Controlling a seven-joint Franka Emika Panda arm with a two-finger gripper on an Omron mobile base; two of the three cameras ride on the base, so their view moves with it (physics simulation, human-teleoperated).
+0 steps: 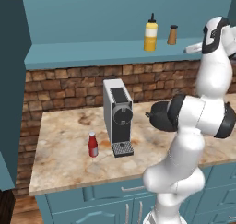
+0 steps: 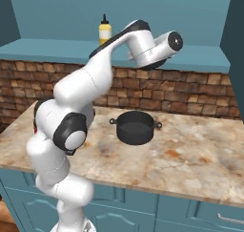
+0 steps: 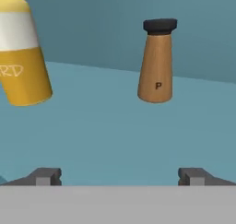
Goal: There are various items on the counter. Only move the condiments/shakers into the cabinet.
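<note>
jaws: spread wide apart, nothing between the fingertips; raised at the level of the cabinet ledge and facing into it.
wooden shaker: upright on the cabinet shelf ledge, ahead of the jaws and a little toward the right fingertip; brown body, dark cap, letter "p" on its front. clear blue ledge lies between it and the fingertips, so it is apart from them. also seen in the left base view, standing on the ledge close to the hand.
yellow squeeze bottle: on the same ledge, ahead of the jaws and beyond the left fingertip, cut off by the hand view's edge; white band on its body, letters "rd" readable; looks tilted in the hand view. in the base views it stands upright with its dark nozzle up, just beside the shaker, not touching.
ketchup bottle: red with white cap, upright on the marbled surface, well below the jaws and far to their side, near the front left foot of the coffee machine.
coffee machine: grey-black, upright on the surface against the brick wall, well below the jaws.
black pot: two handles, sits on the surface below the raised hand.
cabinet: teal, open-fronted above the ledge; both ledge items rest inside.
</note>
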